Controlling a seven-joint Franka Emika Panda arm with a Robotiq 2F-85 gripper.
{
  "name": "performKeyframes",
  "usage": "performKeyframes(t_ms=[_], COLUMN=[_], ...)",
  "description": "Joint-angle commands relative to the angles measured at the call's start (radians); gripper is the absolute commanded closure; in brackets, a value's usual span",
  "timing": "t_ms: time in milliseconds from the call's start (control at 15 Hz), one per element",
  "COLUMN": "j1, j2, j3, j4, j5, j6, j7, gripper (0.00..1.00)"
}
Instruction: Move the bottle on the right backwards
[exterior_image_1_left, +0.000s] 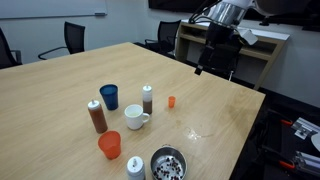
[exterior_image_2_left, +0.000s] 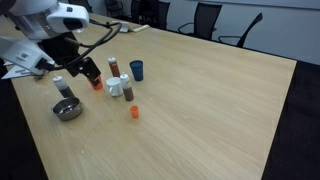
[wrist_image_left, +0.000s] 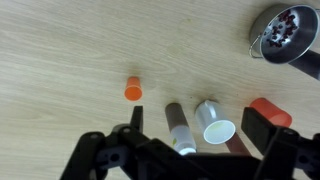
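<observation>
Gripper (exterior_image_1_left: 200, 68): hangs well above the table (exterior_image_1_left: 60, 80), at 2 o'clock of the cluster of things in an exterior view, touching none of them. In the wrist view, fingers (wrist_image_left: 135, 118) wide apart, clamped on nothing.

Bottle (exterior_image_1_left: 147, 98): stands upright on the table, at 1 o'clock of the mug (exterior_image_1_left: 136, 117) and just beside it. Seen in the wrist view from above, at 9 o'clock of the mug, between the two fingers in the picture yet far below them. Seen also in an exterior view (exterior_image_2_left: 127, 91), at 3 o'clock of the mug.

Orange piece (exterior_image_1_left: 171, 101): sits at 3 o'clock of the bottle, near but apart.

Blue cup (exterior_image_1_left: 108, 96): stands at 9 o'clock of the bottle, apart.

Big bottle (exterior_image_1_left: 96, 117): stands upright at 9 o'clock of the mug, just below the blue cup in the picture.

Orange cup (exterior_image_1_left: 109, 145): stands at 7 o'clock of the mug.

Pale bottle (exterior_image_1_left: 135, 167): stands at 6 o'clock of the mug, just beside the bowl (exterior_image_1_left: 167, 164), near the table's edge.
</observation>
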Motion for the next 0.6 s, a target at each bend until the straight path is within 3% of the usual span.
performKeyframes(t_ms=[0,200,333,533], j1=[-0.026,-0.026,-0.013,-0.031], j2=[0.000,-0.004,0.012,0.115], j3=[0.027,0.026,0.031,0.047], j4=[0.003,0.003,0.022,0.124], j5=[0.002,0.002,0.083,0.064], j6=[-0.003,-0.003,-0.071,-0.183], j7=[0.000,0.000,-0.023,0.109], gripper=[0.00,0.00,0.00,0.00])
